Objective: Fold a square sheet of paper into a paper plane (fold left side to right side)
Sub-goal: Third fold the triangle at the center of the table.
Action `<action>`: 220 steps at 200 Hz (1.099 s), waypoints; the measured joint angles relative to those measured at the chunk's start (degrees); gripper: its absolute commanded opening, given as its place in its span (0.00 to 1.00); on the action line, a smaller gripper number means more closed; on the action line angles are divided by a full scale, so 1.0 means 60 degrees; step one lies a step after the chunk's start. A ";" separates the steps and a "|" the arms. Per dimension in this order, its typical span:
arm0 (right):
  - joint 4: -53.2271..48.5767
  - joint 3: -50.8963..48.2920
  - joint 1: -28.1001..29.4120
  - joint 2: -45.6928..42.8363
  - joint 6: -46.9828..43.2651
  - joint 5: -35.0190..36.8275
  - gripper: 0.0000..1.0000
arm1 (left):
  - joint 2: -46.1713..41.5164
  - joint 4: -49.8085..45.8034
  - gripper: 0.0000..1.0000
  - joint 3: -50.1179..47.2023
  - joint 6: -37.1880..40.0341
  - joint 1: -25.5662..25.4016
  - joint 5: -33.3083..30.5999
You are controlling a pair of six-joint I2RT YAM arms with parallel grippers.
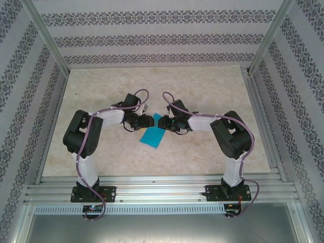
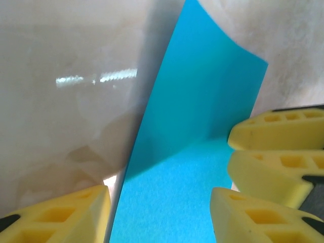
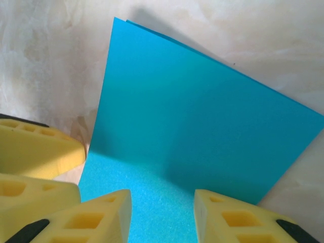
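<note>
The square sheet of paper (image 1: 153,137) lies flat on the table in front of both grippers, bright turquoise and four-sided. Two layered edges show at its far corner (image 3: 121,21). My left gripper (image 1: 148,121) hovers over its left part, open, with the sheet (image 2: 197,116) spread below the gap (image 2: 159,200) between its yellow fingertips (image 2: 238,212). My right gripper (image 1: 163,123) faces it tip to tip. It is open too (image 3: 162,205), with the blue sheet (image 3: 202,116) under the gap. Neither jaw pair pinches the paper. Each wrist view shows the other gripper's yellow fingers at its edge.
The beige marble-patterned tabletop (image 1: 202,91) stretches around the paper. Patterned walls and aluminium frame posts (image 1: 263,38) enclose it. A metal rail (image 1: 162,192) carries the arm bases at the near edge.
</note>
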 measured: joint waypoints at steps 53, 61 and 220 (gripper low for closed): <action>0.0004 0.0000 0.0000 0.0015 -0.0033 -0.0051 0.38 | -0.0208 -0.0590 0.45 -0.0270 0.0277 -0.0051 0.0433; 0.0007 0.0000 0.0000 0.0015 -0.0033 -0.0062 0.38 | -0.0211 -0.0634 0.44 -0.0273 0.0295 -0.0066 0.0477; 0.0149 -0.0219 -0.0062 -0.0484 -0.0521 -0.0189 0.48 | -0.1024 -0.0375 0.05 -0.0863 -0.0295 -0.0069 0.0430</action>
